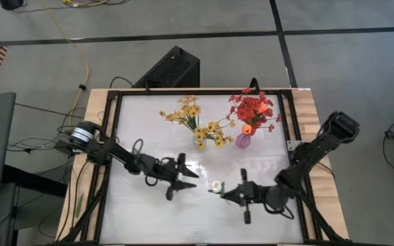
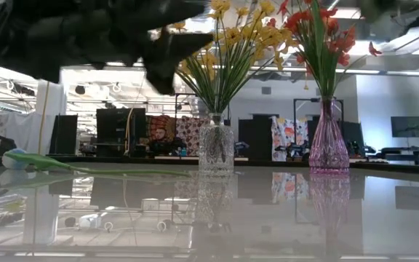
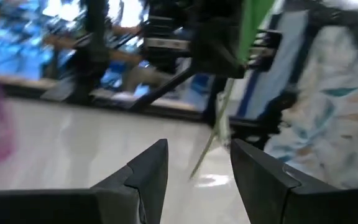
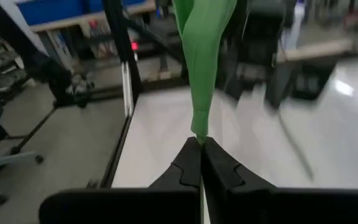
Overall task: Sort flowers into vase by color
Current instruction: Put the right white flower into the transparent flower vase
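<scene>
Clenched with the right pincer [image 4: 201, 146] on the green stem of the white tulip [image 1: 216, 186], jaws pressed together with only the thin stem and a leaf between them. The tulip is held upright, well above the bench [image 1: 149, 123] and well apart from both vases. Hovers nearby with the left pincer [image 1: 182, 180], released and empty, jaws spread and pointed toward the tulip's stem.

Already standing at the back: yellow sprays [image 1: 187, 109] in the clear vase [image 1: 200, 143], red sprays [image 1: 255, 106] with an orange tulip [image 1: 247, 128] in the pink vase [image 1: 243, 141].

Likely to go wrong from here:
- Slipping or twisting in the grip, since only fingertips pinch a slim, smooth stem; cannot tell how far along the stem the hold sits.
- Swinging of the long free end on carrying, making the vase mouth hard to hit.
- Bumping of the two pincers, being so close together, especially during any handover.
- Snagging on blossoms already in a vase, or nudging a tall, narrow vase and tipping it.
- Dropping into the wrong vase; no vase for white in view, so a matter of judgement.
</scene>
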### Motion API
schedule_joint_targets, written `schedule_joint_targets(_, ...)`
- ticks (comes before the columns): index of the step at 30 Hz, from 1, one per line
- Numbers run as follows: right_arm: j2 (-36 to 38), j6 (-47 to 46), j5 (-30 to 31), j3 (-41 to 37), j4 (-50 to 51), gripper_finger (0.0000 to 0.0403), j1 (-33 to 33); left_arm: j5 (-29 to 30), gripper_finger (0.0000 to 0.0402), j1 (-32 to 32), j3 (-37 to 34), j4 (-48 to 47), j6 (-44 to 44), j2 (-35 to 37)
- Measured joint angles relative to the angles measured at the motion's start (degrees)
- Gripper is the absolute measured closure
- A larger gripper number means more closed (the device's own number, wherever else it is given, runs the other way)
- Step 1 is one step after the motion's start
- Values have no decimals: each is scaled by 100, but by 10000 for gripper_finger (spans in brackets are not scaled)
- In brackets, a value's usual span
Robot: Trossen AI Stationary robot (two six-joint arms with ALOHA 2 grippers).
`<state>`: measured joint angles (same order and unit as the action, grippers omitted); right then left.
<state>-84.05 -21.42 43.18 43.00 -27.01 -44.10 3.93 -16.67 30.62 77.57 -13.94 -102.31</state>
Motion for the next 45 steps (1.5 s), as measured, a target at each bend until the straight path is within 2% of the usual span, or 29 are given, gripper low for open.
schedule_joint_targets(3, -191, 665, -462, 0, -723, 379, 422, -278, 239, -50, 526, 303, 226, -559)
schedule_joint_targets(6, -387, 782, -1197, 0, -1249, 377, 829, -493, 239, -71, 1080, 110, 448, -905)
schedule_joint_targets(9, -544, 849, -1582, 0, -1567, 377, 1052, -569, 239, -70, 1498, -453, 622, -1031)
schedule_joint_targets(13, -564, 1001, -1609, 0, -1546, 378, 1097, -649, 239, -54, 1815, -1170, 803, -1021)
schedule_joint_targets(24, -564, 1309, -1600, 0, -1506, 376, 1197, -1020, 243, -52, 1889, -1229, 830, -1009)
schedule_joint_targets(27, -564, 1313, -1595, 0, -1496, 376, 1207, -1015, 264, -50, 1889, -1211, 825, -1009)
schedule_joint_targets(31, -564, 1424, -1595, 0, -1498, 374, 1200, -949, 320, -48, 1889, -1216, 857, -1009)
schedule_joint_targets(35, -564, 1391, -1595, 0, -1503, 355, 1200, -923, 390, -44, 1889, -1218, 945, -1009)
schedule_joint_targets(41, -564, 1423, -1593, 0, -1455, 304, 1200, -949, 400, 25, 1889, -1216, 779, -1007)
schedule_joint_targets(45, -407, 1440, -1609, 0, -706, 250, 1147, -941, 401, 54, 1885, -1334, 824, -891)
